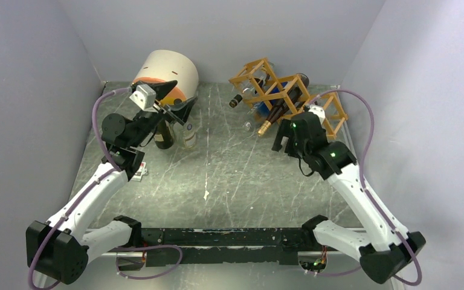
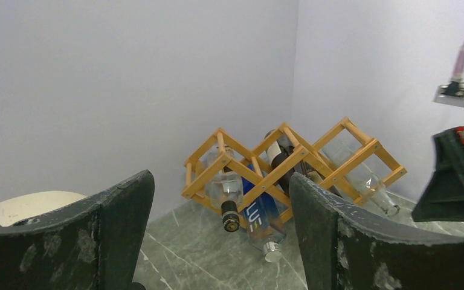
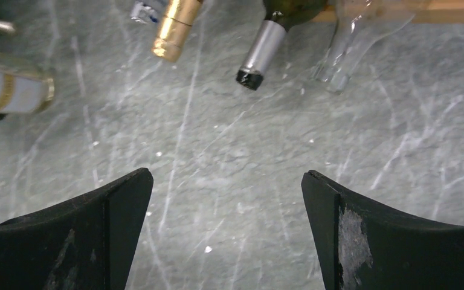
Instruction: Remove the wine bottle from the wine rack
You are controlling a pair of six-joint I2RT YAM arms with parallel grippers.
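Observation:
The orange-tan wooden wine rack (image 1: pixel 284 90) stands at the back right and holds several bottles lying neck-out. In the left wrist view the rack (image 2: pixel 338 151) holds a clear bottle with a black cap (image 2: pixel 230 217), a blue bottle (image 2: pixel 260 217), a dark bottle (image 2: pixel 281 162) and a clear bottle (image 2: pixel 362 178). My right gripper (image 1: pixel 285 145) is open and empty just in front of the rack. In its wrist view (image 3: pixel 226 175) a gold neck (image 3: pixel 174 27), a silver-necked dark bottle (image 3: pixel 263 48) and a clear neck (image 3: pixel 344 54) lie just ahead. My left gripper (image 1: pixel 176 99) is open, empty and raised at the back left.
A cream and orange cylinder (image 1: pixel 166 75) lies at the back left. A dark bottle (image 1: pixel 164 136) and a clear bottle (image 1: pixel 188 136) stand below my left gripper. Grey walls close in the marbled table (image 1: pixel 229 175) on three sides.

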